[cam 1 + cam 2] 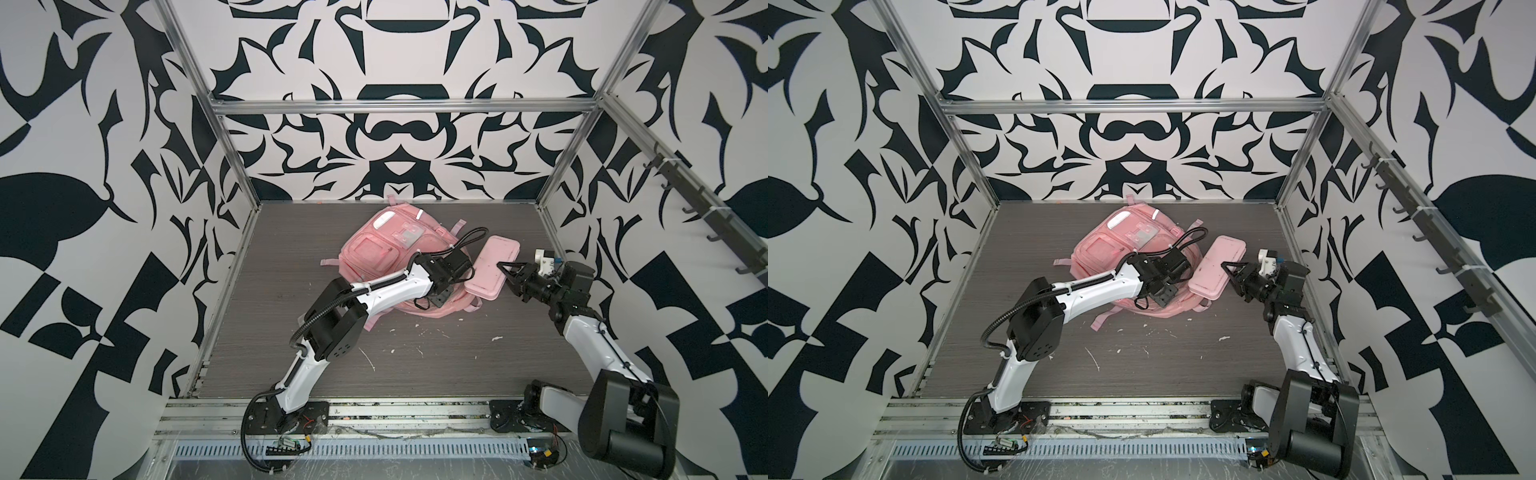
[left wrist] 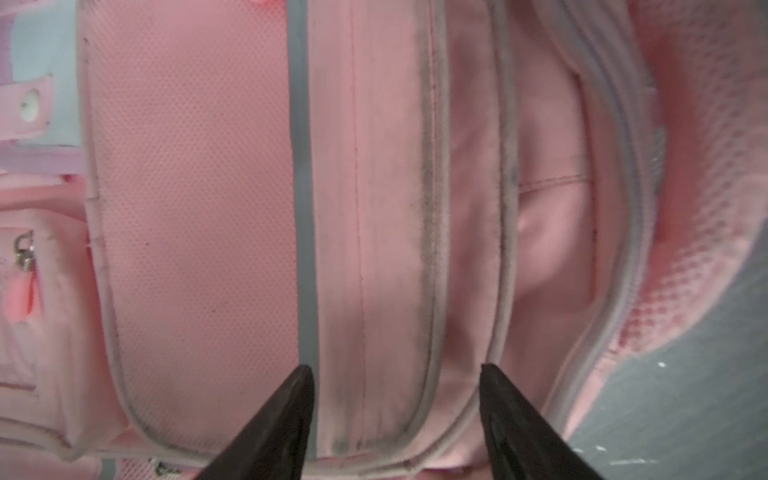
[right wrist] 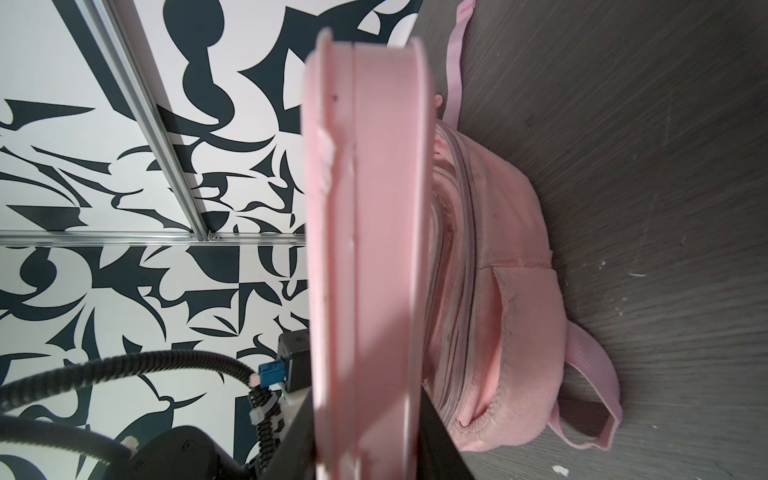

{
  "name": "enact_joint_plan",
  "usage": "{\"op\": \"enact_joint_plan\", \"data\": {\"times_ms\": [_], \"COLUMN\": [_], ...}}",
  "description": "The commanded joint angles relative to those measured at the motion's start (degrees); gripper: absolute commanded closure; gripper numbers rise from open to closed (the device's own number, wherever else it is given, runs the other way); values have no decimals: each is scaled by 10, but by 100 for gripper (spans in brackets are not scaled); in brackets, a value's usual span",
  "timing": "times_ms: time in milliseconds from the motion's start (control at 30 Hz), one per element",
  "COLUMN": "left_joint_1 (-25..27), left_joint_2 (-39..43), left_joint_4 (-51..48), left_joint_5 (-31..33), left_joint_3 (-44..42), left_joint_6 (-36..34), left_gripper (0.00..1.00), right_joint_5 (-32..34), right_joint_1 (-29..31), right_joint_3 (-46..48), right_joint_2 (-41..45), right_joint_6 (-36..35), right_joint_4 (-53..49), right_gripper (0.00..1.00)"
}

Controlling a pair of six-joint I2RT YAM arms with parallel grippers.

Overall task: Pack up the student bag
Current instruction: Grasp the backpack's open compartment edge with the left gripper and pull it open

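The student bag (image 1: 374, 249) (image 1: 1104, 249), a soft pink backpack, lies flat in the middle of the table. My left gripper (image 2: 395, 366) hangs low over the bag's right part and is open. Its black fingertips (image 2: 305, 374) straddle a grey-piped seam and zip edge of the bag (image 2: 199, 208); in both top views the wrist hides them. My right gripper (image 1: 508, 274) (image 3: 368, 399) is shut on a flat pink pencil case (image 1: 492, 266) (image 1: 1214, 266) (image 3: 365, 208). It holds the case tilted and lifted just right of the bag (image 3: 498, 291).
The dark wood-grain table (image 1: 316, 374) carries white specks (image 1: 494, 338) near the front. Patterned walls with aluminium posts (image 1: 565, 166) close in three sides, and a rail of hooks (image 1: 706, 224) runs along the right wall. Pink straps (image 1: 328, 262) trail from the bag.
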State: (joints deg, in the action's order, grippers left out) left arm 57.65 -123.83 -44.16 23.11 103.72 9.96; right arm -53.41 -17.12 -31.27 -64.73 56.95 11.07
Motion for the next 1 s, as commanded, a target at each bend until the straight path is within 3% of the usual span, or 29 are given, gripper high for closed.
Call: {"op": "enact_joint_plan", "data": {"times_ms": [0, 167, 433, 567, 967], "left_joint_1": [-2, -2, -4, -22, -113], "left_joint_2": [-13, -23, -9, 34, 204], "left_joint_4": [-31, -31, -31, -18, 90], "left_joint_5": [34, 46, 41, -13, -196], "left_joint_3": [18, 26, 29, 14, -86], "left_joint_6": [-11, -15, -14, 6, 92], "left_gripper": [36, 48, 80, 98, 100], "right_joint_5": [-14, -14, -16, -13, -10], "right_joint_1": [-3, -2, -3, -3, -1], "right_joint_3": [0, 5, 3, 1, 2], "right_joint_2": [19, 23, 23, 21, 11], "right_joint_6": [-10, -11, -18, -24, -34], "right_joint_4": [18, 15, 7, -1, -10], "right_gripper": [90, 90, 90, 90, 90]}}
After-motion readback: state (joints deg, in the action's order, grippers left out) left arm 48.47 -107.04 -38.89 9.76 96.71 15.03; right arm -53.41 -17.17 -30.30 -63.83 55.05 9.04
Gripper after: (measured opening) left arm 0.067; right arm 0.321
